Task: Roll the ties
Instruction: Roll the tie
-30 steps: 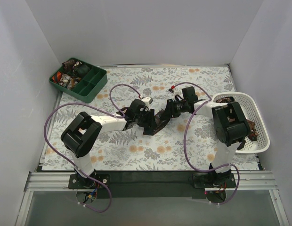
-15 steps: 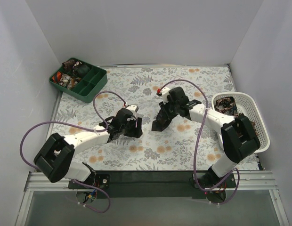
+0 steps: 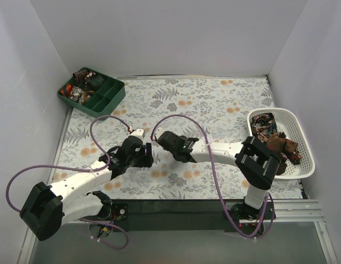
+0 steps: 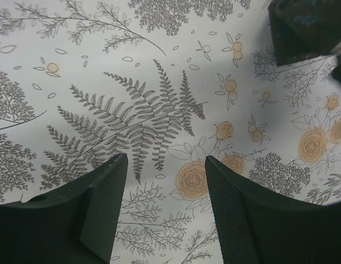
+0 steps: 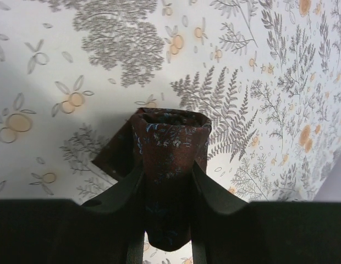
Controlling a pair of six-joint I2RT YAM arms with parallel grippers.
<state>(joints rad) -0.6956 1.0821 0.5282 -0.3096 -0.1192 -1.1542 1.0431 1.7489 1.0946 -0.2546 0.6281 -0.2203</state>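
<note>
A rolled maroon tie (image 5: pixel 171 140) with a small pale print stands between the fingers of my right gripper (image 5: pixel 166 166), which is shut on it just above the floral cloth. A loose flap of the tie hangs to its left. In the top view the right gripper (image 3: pixel 164 139) is near the table's middle. My left gripper (image 3: pixel 141 157) hovers just left of it. In the left wrist view it (image 4: pixel 162 168) is open, with only cloth between its fingers. More ties (image 3: pixel 274 137) lie heaped in the white basket (image 3: pixel 302 165). Small coils (image 3: pixel 81 82) sit in the green tray (image 3: pixel 107 102).
The floral cloth (image 3: pixel 214 104) covers the table between white walls. The right gripper's dark body (image 4: pixel 305 27) shows at the top right of the left wrist view. Purple cables loop over both arms. A black rail runs along the near edge.
The left gripper has let go of the tie, opened and pulled back towards the near left. The right gripper has turned the rolled tie almost on the spot.
</note>
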